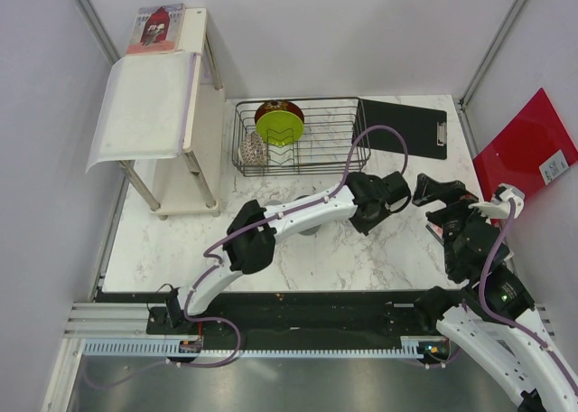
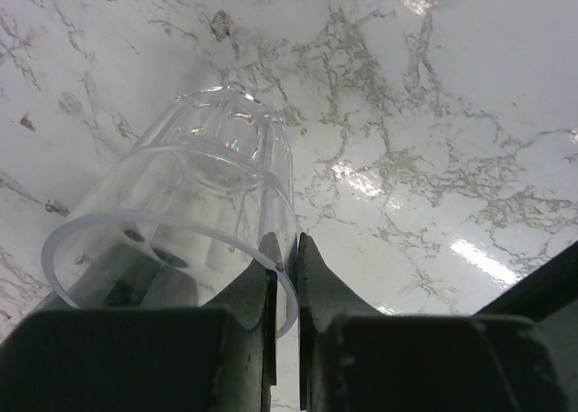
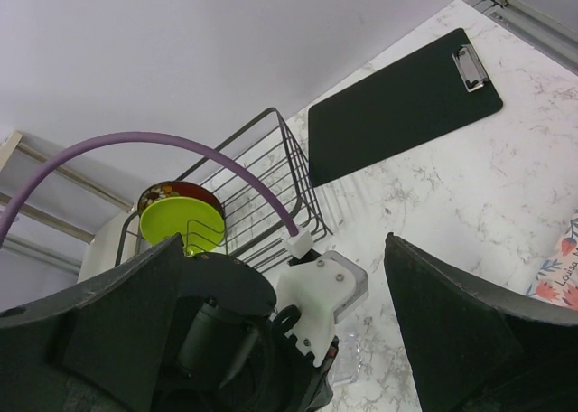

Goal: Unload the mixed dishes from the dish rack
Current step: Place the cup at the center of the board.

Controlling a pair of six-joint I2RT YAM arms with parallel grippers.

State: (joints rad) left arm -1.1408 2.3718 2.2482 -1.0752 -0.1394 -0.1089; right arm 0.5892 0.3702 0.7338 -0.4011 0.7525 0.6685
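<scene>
My left gripper [image 2: 287,249] is shut on the rim of the clear glass [image 2: 212,173], one finger inside and one outside, and the glass hangs tilted just over the marble. In the top view that gripper [image 1: 400,193] is in front of the dish rack's right end. The rack holds a lime-green plate [image 1: 280,125] upright, a dark red patterned bowl [image 1: 275,107] behind it and a small pink-white patterned bowl [image 1: 256,148]. My right gripper [image 1: 435,191] stands open close beside the left wrist; in its own view the right gripper [image 3: 282,249] has the glass [image 3: 348,360] low between its fingers.
A black clipboard [image 1: 404,127] lies right of the rack at the back. A red folder [image 1: 524,150] leans at the right wall. A white shelf stand [image 1: 167,105] is at the left of the rack. Marble table [image 1: 361,258] lies in front.
</scene>
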